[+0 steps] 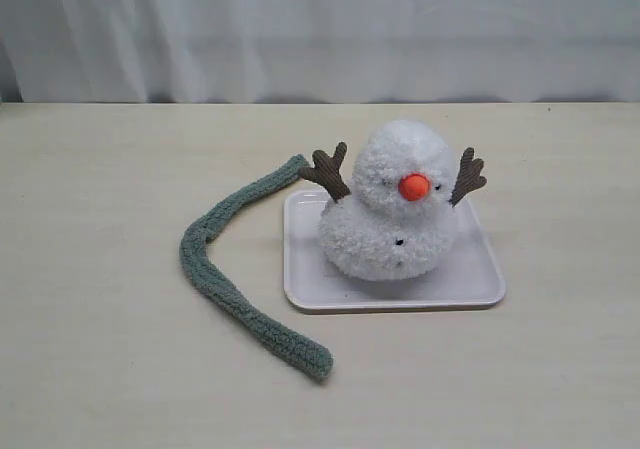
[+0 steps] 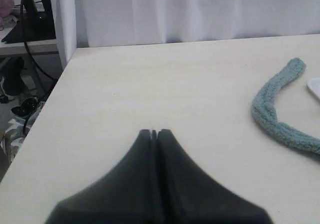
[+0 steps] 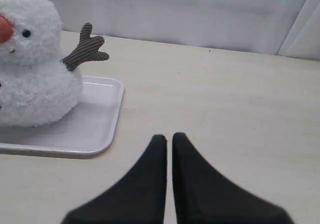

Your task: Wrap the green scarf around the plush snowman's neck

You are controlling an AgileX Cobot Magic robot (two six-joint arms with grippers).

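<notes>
Left pincer [image 2: 154, 132]: jaws pressed together, holding nothing, above bare bench [image 1: 100, 349] and well apart from the scarf. Green scarf [image 1: 192, 254]: flat on the bench in an open curve left of the white tray [image 1: 470, 289], one end by the tray's far left corner, none of it around the neck. Plush snowman [image 1: 390, 219]: upright on the tray. Right pincer [image 3: 169, 136]: jaws closed to a thin slit, empty, to the right of the tray.
</notes>
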